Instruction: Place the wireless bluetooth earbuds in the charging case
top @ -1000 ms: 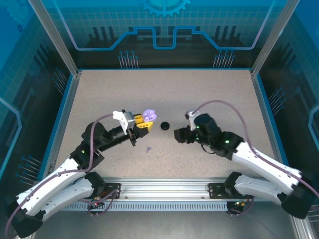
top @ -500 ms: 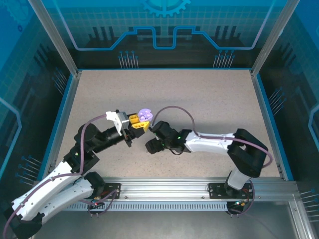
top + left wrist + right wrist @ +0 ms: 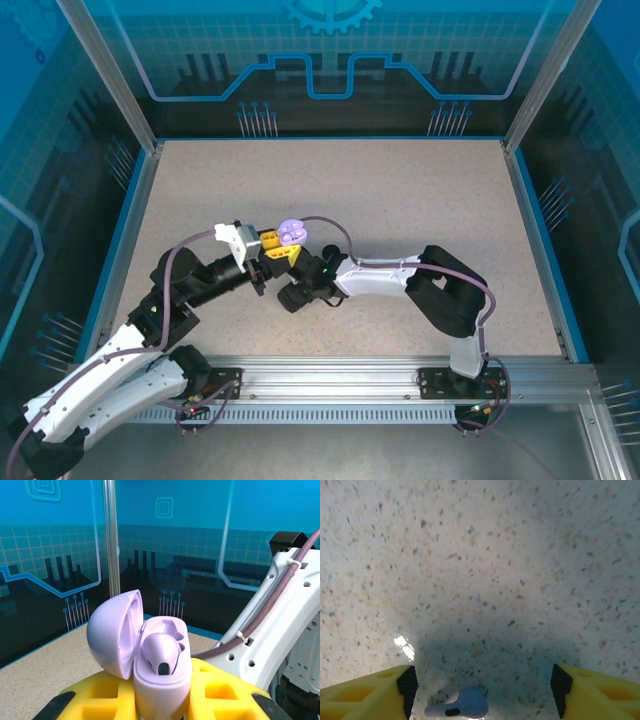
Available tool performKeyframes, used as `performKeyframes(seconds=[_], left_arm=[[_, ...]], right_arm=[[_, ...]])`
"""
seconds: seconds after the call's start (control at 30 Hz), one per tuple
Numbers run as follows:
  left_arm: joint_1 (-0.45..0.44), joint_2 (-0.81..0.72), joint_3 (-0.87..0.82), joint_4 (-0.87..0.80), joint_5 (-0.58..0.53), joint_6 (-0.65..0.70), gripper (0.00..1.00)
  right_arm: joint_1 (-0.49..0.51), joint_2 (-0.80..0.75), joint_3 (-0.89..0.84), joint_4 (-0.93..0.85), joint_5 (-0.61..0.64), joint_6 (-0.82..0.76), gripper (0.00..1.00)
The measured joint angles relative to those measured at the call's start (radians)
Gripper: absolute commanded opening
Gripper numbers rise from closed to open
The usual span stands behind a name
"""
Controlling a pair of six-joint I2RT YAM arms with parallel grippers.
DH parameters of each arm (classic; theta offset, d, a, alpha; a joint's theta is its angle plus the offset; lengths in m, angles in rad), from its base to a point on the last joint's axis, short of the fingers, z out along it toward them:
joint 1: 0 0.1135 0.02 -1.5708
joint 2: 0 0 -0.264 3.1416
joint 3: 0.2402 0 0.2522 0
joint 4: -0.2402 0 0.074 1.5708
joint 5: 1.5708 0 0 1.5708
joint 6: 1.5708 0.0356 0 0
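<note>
My left gripper (image 3: pixel 281 249) is shut on the open lilac charging case (image 3: pixel 291 231), held up off the table. In the left wrist view the case (image 3: pixel 162 680) stands between the yellow fingers (image 3: pixel 100 696), its lid (image 3: pixel 112 632) swung left. One lilac earbud (image 3: pixel 161 652) sits in a socket and the other socket is empty. My right gripper (image 3: pixel 293 296) hangs low over the table just below the case. It is open in the right wrist view (image 3: pixel 482 692), with a second lilac earbud (image 3: pixel 460 709) lying on the table between its fingertips (image 3: pixel 365 695), nearer the left one.
My right arm (image 3: pixel 390 278) stretches leftward across the middle of the speckled table (image 3: pixel 400 190), its white link and purple cable (image 3: pixel 280 595) close beside the case. Blue rails and glass walls (image 3: pixel 135 210) bound the table.
My right arm swung from the right half to the left and came down over the loose lilac earbud. My left gripper held the case almost still.
</note>
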Motion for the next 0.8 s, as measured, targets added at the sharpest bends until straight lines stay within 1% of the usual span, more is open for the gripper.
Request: performKeyframes(seconds=[0.37,0.6,0.8], left_arm=[[0.0,0.015,0.003,0.0,0.0,0.0,0.05],[0.0,0.018,0.011,0.0,0.0,0.0,0.05],[0.0,0.024,0.011,0.0,0.0,-0.001,0.05]], right_arm=[[0.011,0.003,0.011,-0.108,0.019,-0.018,0.66],[0.012,0.001,0.009,-0.117,0.025,-0.018,0.66],[0.011,-0.013,0.023,-0.157,-0.008,-0.016,0.65]])
